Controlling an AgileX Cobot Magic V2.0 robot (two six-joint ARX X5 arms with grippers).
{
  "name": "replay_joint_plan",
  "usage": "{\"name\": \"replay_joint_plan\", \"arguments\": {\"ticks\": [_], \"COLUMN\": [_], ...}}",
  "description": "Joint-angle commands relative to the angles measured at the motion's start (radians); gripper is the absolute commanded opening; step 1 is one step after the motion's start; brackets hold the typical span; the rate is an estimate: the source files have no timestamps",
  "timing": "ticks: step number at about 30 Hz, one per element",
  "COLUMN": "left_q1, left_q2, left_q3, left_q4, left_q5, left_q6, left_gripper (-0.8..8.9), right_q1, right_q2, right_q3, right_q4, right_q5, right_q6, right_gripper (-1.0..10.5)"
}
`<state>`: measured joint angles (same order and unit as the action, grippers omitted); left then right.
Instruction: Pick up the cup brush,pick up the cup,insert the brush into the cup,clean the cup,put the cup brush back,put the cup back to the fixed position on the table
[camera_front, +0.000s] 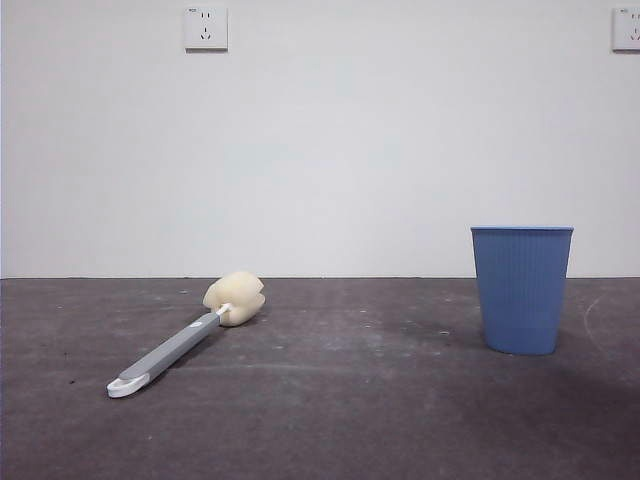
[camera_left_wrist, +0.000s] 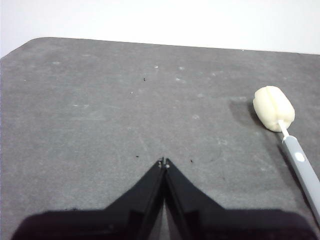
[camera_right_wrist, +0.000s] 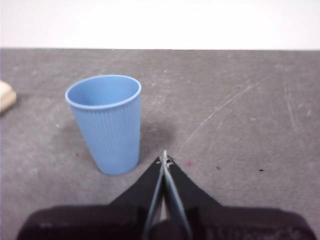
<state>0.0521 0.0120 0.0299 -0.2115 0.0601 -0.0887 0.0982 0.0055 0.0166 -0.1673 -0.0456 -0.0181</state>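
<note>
Two objects wait untouched on the table (camera_front: 320, 420) in the front view: the cup brush (camera_front: 190, 336) lies flat toward the left, its sponge head pointing away from the camera and its white looped end nearest, while the cup (camera_front: 522, 289) stands upright well apart on the right. No arm enters this view, so the first step, picking up the brush, appears not yet begun.

Seen from the left wrist, the left gripper (camera_left_wrist: 164, 162) hangs above bare table with its jaws pressed together, tips meeting. The cup brush (camera_left_wrist: 282, 127) lies off to one side, near but clear of the jaws, sponge head and part of the grey handle showing. The next move likely calls for this gripper to spread its jaws, swing across and come down over the flat handle.

Seen from the right wrist, the right gripper (camera_right_wrist: 165, 161) is likewise closed and holds nothing. The cup (camera_right_wrist: 106, 122) stands upright just beside the jaw tips without touching them, its mouth open upward and nothing visible inside. A cream sliver at the picture's edge may be the brush's sponge. Taking the cup would need the jaws opened wide for its broad wall or rim.
</note>
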Motion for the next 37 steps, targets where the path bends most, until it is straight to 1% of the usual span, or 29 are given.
{"name": "replay_joint_plan", "arguments": {"ticks": [1,2,5,9,13,18,20,22,26,30,33,37], "left_q1": [0.002,0.002,0.002,0.002,0.002,0.002,0.002,0.002,0.002,0.0,-0.005,-0.019], "left_q2": [0.0,0.0,0.0,0.007,0.043,0.137,0.191,0.246,0.351,0.445,0.493,0.529], "left_q3": [0.009,0.021,0.066,0.14,0.226,0.349,0.405,0.459,0.561,0.65,0.709,0.773], "left_q4": [0.0,-0.006,-0.022,-0.068,-0.123,-0.217,-0.243,-0.262,-0.286,-0.345,-0.42,-0.519], "left_q5": [0.022,0.04,0.078,0.08,0.118,0.216,0.272,0.321,0.422,0.518,0.544,0.547], "left_q6": [-0.072,-0.077,-0.098,-0.154,-0.157,-0.158,-0.154,-0.15,-0.146,-0.129,-0.082,-0.022], "left_gripper": [-0.08,-0.08,-0.07,-0.07,-0.06,-0.06,-0.06,-0.06,-0.06,-0.06,-0.06,-0.06], "right_q1": [0.001,0.001,0.001,0.001,0.002,0.002,0.002,0.002,0.002,0.002,0.002,0.002], "right_q2": [0.001,0.001,0.011,0.065,0.177,0.361,0.435,0.492,0.566,0.6,0.62,0.648], "right_q3": [-0.011,-0.006,0.028,0.103,0.214,0.385,0.464,0.536,0.663,0.771,0.846,0.916], "right_q4": [0.04,0.055,0.066,0.069,0.069,0.021,-0.035,-0.099,-0.237,-0.371,-0.472,-0.596], "right_q5": [-0.002,-0.005,-0.008,-0.014,-0.073,-0.199,-0.262,-0.307,-0.376,-0.398,-0.402,-0.402], "right_q6": [0.142,0.168,0.214,0.232,0.224,0.158,0.126,0.091,0.034,-0.01,-0.033,-0.08], "right_gripper": [-0.1,-0.1,-0.1,-0.1,-0.1,-0.1,-0.1,-0.1,-0.1,-0.1,-0.1,-0.1]}}
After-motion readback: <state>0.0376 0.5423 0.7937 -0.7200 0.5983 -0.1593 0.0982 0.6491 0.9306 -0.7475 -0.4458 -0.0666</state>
